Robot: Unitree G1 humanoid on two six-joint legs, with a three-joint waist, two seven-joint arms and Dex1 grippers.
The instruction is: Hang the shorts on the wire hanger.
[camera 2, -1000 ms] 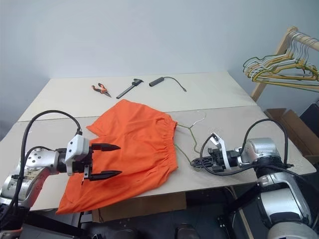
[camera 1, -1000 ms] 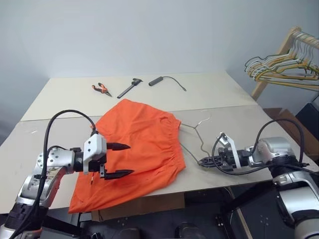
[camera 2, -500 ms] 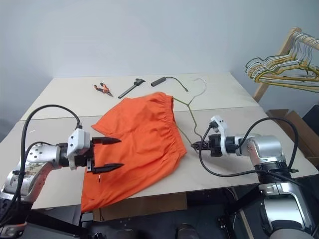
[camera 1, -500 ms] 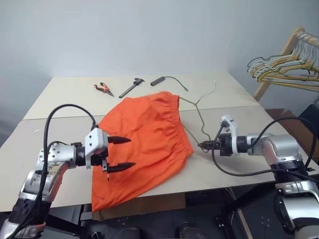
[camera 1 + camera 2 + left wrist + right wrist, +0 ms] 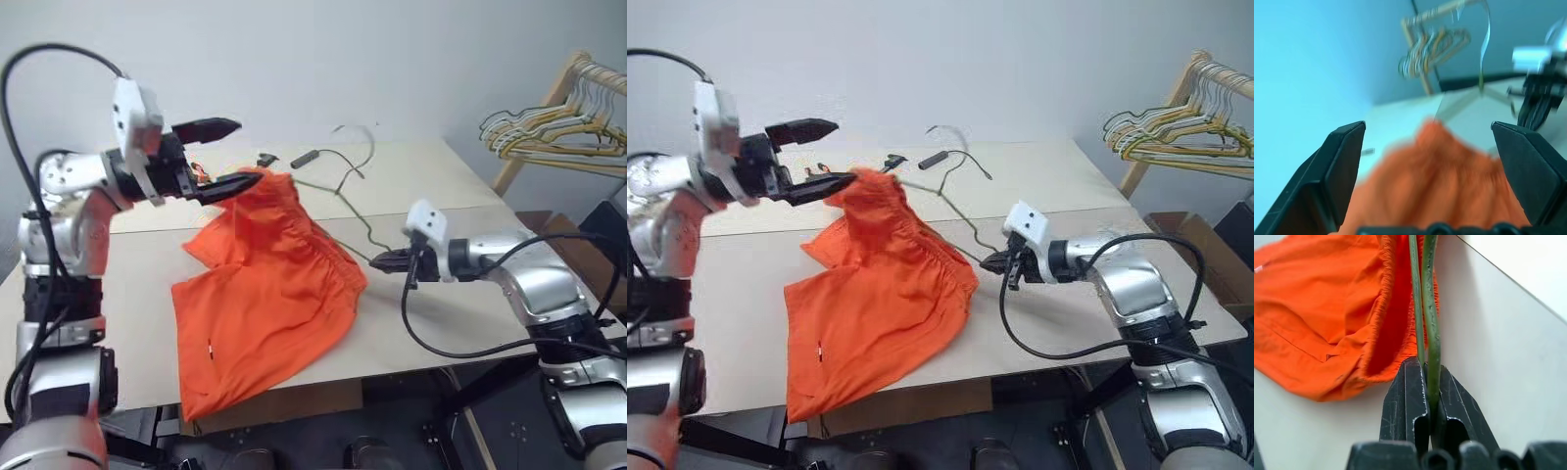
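The orange shorts (image 5: 265,284) lie on the near table, one waistband corner raised into a peak and the lower end hanging over the front edge. The thin wire hanger (image 5: 955,201) slants up from my right gripper (image 5: 377,260), which is shut on its lower end, seen close in the right wrist view (image 5: 1422,382). Its hook (image 5: 358,132) stands in the air and its far side runs into the raised fabric. My left gripper (image 5: 240,152) is open, held high and level, its lower finger right at the peak. The shorts (image 5: 1440,171) show blurred between its fingers.
Pliers, a black tool (image 5: 265,159) and a black cylinder with a cable (image 5: 304,157) lie on the far table. A wooden rack with a bunch of wire hangers (image 5: 554,127) stands at the right. A cardboard box (image 5: 284,401) sits under the table's front edge.
My left arm has swung up from low over the shorts to their raised corner. My right gripper has risen and rolled, tilting the hanger up and lifting the waistband with it.
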